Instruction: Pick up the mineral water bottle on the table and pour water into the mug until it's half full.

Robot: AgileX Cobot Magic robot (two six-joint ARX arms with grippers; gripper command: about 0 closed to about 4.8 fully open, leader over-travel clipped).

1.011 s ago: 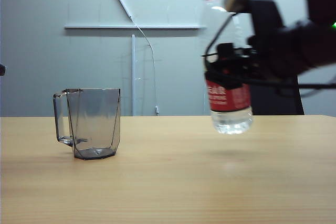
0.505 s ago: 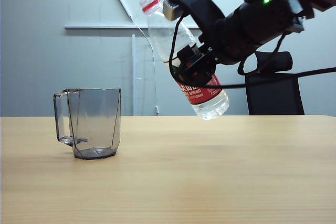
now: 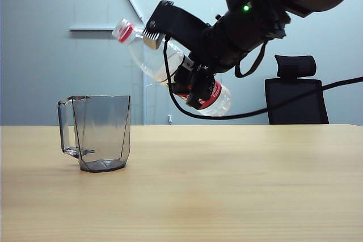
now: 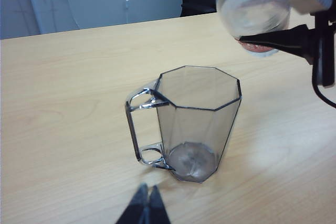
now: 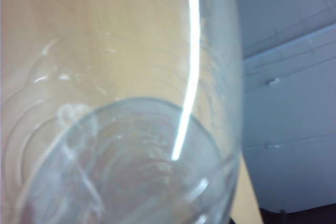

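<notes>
From outside, your right hand (image 3: pixel 195 86) has swung the clear plastic, red-labelled mineral water bottle (image 3: pixel 170 69) leftward and tipped it, clamped at the label; its neck hangs just above and right of the smoky grey mug (image 3: pixel 96 133) on the wooden counter (image 3: pixel 238 185).

In the left wrist view your left hand (image 4: pixel 146 209) hovers shut near the mug.

In the right wrist view mostly clear bottle wall shows; thin and slippery, so keep hold at the label.

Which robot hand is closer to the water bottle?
The right. The right gripper is clamped around the mineral water bottle, holding it tilted up in the air. The left gripper is shut, raised above the table, away from the bottle.
</notes>
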